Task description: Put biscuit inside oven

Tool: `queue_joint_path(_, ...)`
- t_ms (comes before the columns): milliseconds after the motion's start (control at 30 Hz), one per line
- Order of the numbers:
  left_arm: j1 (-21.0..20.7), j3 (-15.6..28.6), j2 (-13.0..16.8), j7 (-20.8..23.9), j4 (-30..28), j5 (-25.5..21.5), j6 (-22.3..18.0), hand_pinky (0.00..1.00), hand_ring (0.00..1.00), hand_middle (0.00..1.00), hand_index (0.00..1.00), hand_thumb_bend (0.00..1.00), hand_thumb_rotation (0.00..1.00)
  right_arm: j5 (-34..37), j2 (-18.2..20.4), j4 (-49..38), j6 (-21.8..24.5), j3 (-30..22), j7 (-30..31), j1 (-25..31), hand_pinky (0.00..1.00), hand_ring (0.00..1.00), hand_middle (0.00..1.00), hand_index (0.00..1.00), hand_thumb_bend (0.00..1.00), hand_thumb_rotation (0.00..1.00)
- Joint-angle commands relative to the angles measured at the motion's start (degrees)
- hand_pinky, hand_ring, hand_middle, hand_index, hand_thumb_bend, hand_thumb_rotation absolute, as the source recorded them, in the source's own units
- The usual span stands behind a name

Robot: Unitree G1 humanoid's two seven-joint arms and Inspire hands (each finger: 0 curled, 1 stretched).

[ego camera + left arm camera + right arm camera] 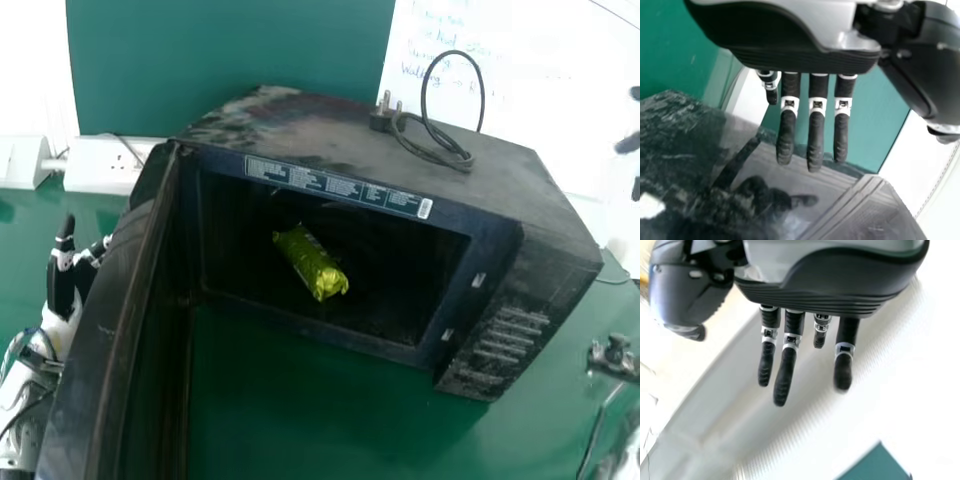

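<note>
A shiny yellow-green biscuit packet (pixel 311 262) lies inside the black oven (pixel 520 240), whose door (pixel 135 300) stands wide open on the left. My left hand (pixel 62 290) is beside the outer face of that door, away from the packet. In the left wrist view my left hand (pixel 816 135) has straight fingers and holds nothing. Black fingertips of my right hand (pixel 629 144) show at the right edge of the head view, well to the right of the oven. The right wrist view has my right hand (pixel 785 370) with extended, empty fingers.
A cable with a plug (pixel 430 135) rests on the oven's top. White socket boxes (pixel 105 168) stand behind and left of the oven. A metal fixture with a cable (pixel 612 357) is at the right, over the green table (pixel 290 400).
</note>
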Motion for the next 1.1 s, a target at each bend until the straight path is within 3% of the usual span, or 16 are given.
queue_joint_path(0, 0.3, 0.0, 0.5, -0.6, -0.9, -0.9, 1.2, 0.23, 0.29, 0.36, 0.49, 0.52, 0.08, 0.1, 1.1, 2.6, -3.6, 0.9, -3.9, -1.3, 0.12, 0.18, 0.34, 0.57, 0.63, 0.46)
queue_joint_path(233, 2.0, -1.8, 0.8, -0.8, -6.6, -0.9, 4.4, 0.21, 0.27, 0.36, 0.49, 0.52, 0.08, 4.4, -0.1, 7.6, -8.4, 0.1, -7.4, -0.8, 0.12, 0.18, 0.33, 0.56, 0.66, 0.46)
queue_joint_path(633, 4.5, -5.5, 1.1, -2.8, -13.3, 1.5, 3.1, 0.22, 0.29, 0.38, 0.49, 0.51, 0.07, 4.5, -2.0, 10.3, -11.9, -0.3, -10.4, 0.5, 0.12, 0.19, 0.33, 0.56, 0.71, 0.43)
queue_joint_path(867, 4.9, -7.1, 2.5, -4.4, -12.6, 3.9, 0.3, 0.21, 0.26, 0.34, 0.49, 0.50, 0.07, 4.9, -2.6, 9.4, -11.2, 0.4, -11.4, 1.1, 0.12, 0.19, 0.32, 0.53, 0.68, 0.41)
queue_joint_path(1067, 5.0, -8.2, 4.7, -6.0, -9.4, 7.7, -3.9, 0.21, 0.28, 0.37, 0.49, 0.51, 0.08, 5.1, -2.8, 8.9, -10.5, 0.5, -11.7, 1.4, 0.12, 0.20, 0.32, 0.55, 0.68, 0.39)
